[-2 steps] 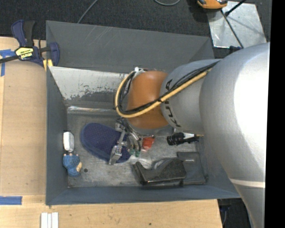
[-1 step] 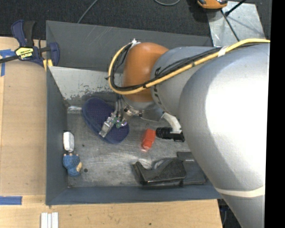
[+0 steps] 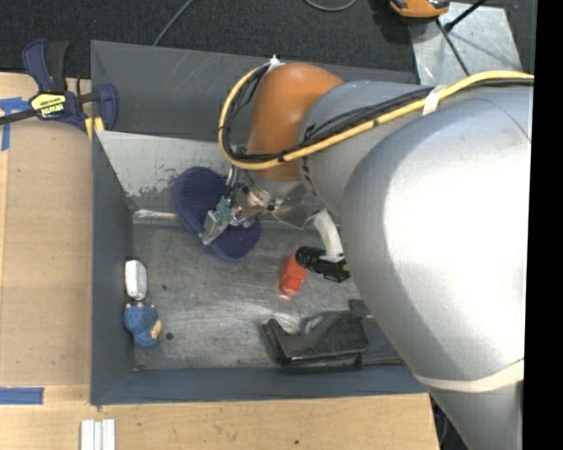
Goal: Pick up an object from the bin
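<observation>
Starting at the left of the grey bin (image 3: 110, 260): a small white oblong piece (image 3: 135, 279) lies close to the left wall. Just below it sits a little blue figure with a yellowish patch (image 3: 142, 323), near the bottom-left corner. Both are well apart from the action.

Moving in, here is the one to watch: a dark blue, rounded, soft-looking thing (image 3: 192, 193) in the upper middle of the floor, near the back wall. The pincer (image 3: 217, 225) is down right on top of it, over its right-hand part, with blue showing above, to the left and below the tip. Is the pincer spread or pressed together? I cannot tell from this angle, nor whether it has any of the blue thing in its grip.

Further right, a short orange-red cylinder (image 3: 292, 276) lies on the bare floor. Just beside it, up and to the right, is a black-and-white curved piece (image 3: 325, 253). Below those two, against the front wall, a flat black rectangular thing (image 3: 319, 341) lies at a slight tilt.

Then the arm (image 3: 429, 225) itself, big and grey, comes in from the right. It carries a yellow cable and an orange cover (image 3: 285, 109) above the wrist, and it hides the right side of the bin.
</observation>
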